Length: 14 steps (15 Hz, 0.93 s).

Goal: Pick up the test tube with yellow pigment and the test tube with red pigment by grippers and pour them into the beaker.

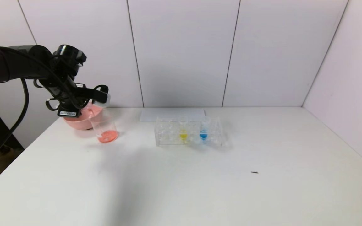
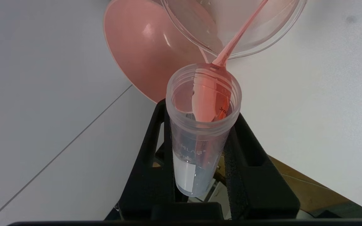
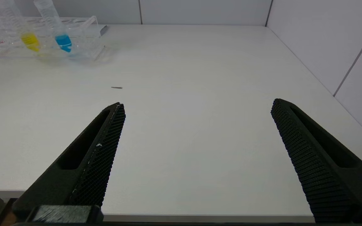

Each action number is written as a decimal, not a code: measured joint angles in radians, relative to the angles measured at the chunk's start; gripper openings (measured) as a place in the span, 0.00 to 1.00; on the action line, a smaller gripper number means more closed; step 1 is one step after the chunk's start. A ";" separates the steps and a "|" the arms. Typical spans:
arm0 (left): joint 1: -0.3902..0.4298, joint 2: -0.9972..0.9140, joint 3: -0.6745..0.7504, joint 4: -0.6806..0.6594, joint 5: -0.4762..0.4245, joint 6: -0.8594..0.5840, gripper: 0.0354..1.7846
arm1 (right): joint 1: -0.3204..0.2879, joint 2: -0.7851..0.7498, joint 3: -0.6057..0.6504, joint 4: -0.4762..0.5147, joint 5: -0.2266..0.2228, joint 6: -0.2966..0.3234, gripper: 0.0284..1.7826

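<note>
My left gripper [image 1: 101,94] is shut on the test tube with red pigment [image 2: 203,125] and holds it tipped over the beaker [image 1: 105,125] at the table's far left. In the left wrist view a thin red stream runs from the tube's mouth into the beaker [image 2: 272,34], with the left gripper [image 2: 201,110] clamped on the tube's sides. Red liquid lies in the beaker's bottom. The test tube with yellow pigment [image 1: 183,130] stands upright in the clear rack [image 1: 168,138] at mid table. My right gripper [image 3: 197,103] is open and empty over the near right of the table.
A pink bowl [image 1: 80,121] sits right behind the beaker, touching or nearly so. A tube with blue liquid [image 1: 203,130] stands in the rack beside the yellow one. A white sheet [image 1: 171,114] lies behind the rack. A small dark speck [image 1: 254,172] lies on the table.
</note>
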 joint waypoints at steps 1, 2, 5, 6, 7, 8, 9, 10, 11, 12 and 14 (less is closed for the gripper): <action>0.000 0.000 0.000 -0.006 0.001 0.010 0.25 | 0.000 0.000 0.000 0.000 0.000 0.000 0.95; -0.001 0.000 0.000 -0.008 0.003 0.012 0.25 | 0.000 0.000 0.000 0.000 0.000 0.000 0.95; -0.007 0.000 -0.001 -0.009 0.026 0.016 0.25 | 0.000 0.000 0.000 0.000 0.000 0.000 0.95; -0.007 0.000 -0.001 -0.010 0.031 0.016 0.25 | 0.000 0.000 0.000 0.000 0.000 0.000 0.95; -0.007 0.000 -0.001 -0.012 0.031 0.019 0.25 | 0.000 0.000 0.000 0.000 0.000 0.000 0.95; -0.007 0.000 -0.001 -0.013 0.032 0.030 0.25 | 0.000 0.000 0.000 0.000 0.000 0.000 0.95; -0.007 0.000 -0.001 -0.019 0.033 0.046 0.25 | 0.000 0.000 0.000 0.000 0.000 0.000 0.95; -0.008 0.000 -0.001 -0.025 0.034 0.052 0.25 | 0.000 0.000 0.000 0.000 0.000 0.000 0.95; -0.008 0.000 0.000 -0.026 0.037 0.054 0.25 | 0.000 0.000 0.000 0.000 0.000 0.000 0.95; -0.007 0.000 0.000 -0.026 0.040 0.054 0.25 | 0.000 0.000 0.000 0.000 0.000 0.000 0.95; -0.008 0.000 0.000 -0.027 0.043 0.054 0.25 | 0.000 0.000 0.000 0.000 0.000 0.000 0.95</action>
